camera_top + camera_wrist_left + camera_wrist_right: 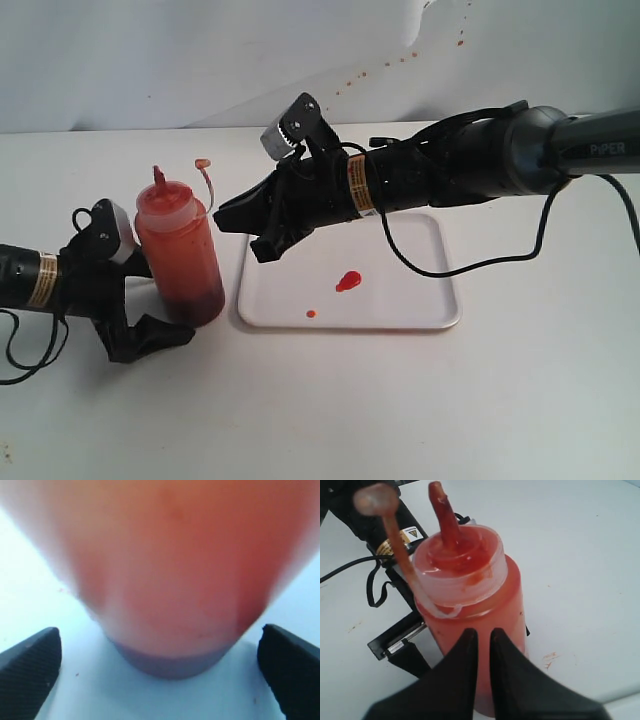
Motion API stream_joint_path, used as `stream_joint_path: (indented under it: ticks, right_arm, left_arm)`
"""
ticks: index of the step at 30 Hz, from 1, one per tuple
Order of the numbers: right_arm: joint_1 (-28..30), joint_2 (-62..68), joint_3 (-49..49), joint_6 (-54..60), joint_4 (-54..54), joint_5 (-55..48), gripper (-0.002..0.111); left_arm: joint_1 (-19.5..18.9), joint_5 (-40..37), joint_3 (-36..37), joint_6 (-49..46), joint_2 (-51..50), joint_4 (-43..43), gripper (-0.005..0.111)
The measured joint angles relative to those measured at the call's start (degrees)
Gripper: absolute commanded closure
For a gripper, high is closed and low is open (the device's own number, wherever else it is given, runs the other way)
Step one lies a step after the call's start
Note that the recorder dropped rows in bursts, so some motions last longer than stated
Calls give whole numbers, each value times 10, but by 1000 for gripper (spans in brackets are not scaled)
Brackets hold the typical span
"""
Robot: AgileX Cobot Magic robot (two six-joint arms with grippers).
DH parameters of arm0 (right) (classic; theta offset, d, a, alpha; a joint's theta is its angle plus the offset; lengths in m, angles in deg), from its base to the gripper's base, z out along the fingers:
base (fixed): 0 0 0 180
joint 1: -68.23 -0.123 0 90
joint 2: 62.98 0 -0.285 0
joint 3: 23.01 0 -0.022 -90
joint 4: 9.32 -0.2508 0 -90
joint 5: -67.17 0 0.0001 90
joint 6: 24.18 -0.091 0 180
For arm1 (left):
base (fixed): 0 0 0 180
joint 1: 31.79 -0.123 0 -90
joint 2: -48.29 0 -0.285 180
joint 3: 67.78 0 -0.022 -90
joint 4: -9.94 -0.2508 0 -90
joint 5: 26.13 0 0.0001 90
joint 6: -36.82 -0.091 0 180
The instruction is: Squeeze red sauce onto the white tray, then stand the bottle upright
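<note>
Found left gripper (160, 677) spread wide, textured fingers (30, 670) one to each side of the bottle (180, 255) at its base, clear of it, no contact visible. Noted bottle upright between them on the white table (400, 410), orange-red, darker at the foot. Red nozzle (159, 178) pointing up, small cap (203, 163) on its tether, on the side facing the right gripper (222, 214).

Found right gripper closed to a thin slit, nothing held. Tips just beside the bottle's upper body; cannot tell whether touching.

Outward, beneath the right gripper and arm: white tray (425, 312) flat on the table, just beside the bottle but apart from it. Red sauce (349, 281) on the tray as a glossy blob under the right wrist, plus a tiny dot (311, 314) nearer the bottle. Black cable (430, 268) looping from the right arm over the tray.

Surface matte white, with faint reddish marks (550, 660) near the bottle. Behind the table a white wall (150, 60), with a trail of brownish-red specks (400, 58) above the right arm.
</note>
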Motion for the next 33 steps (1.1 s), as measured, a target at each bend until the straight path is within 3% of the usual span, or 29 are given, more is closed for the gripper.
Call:
stream_joint_path:
  ticks: [5, 18, 26, 30, 33]
  right_arm:
    - [0, 0, 0, 0, 0, 0, 99]
    - [0, 0, 0, 0, 0, -8, 99]
    - [0, 0, 0, 0, 0, -79, 99]
    - [4, -4, 0, 0, 5, -89, 101]
    - [18, -12, 0, -8, 17, -89, 108]
  left_arm:
    - [0, -70, 13, 88, 33, -21, 2]
    - [-1, -325, 63, 137, 147, 7, 2]
    - [-10, -304, 64, 136, 191, 51, 2]
    - [-61, -233, 77, 133, 214, 62, 2]
    - [-119, -102, 84, 125, 231, 65, 2]
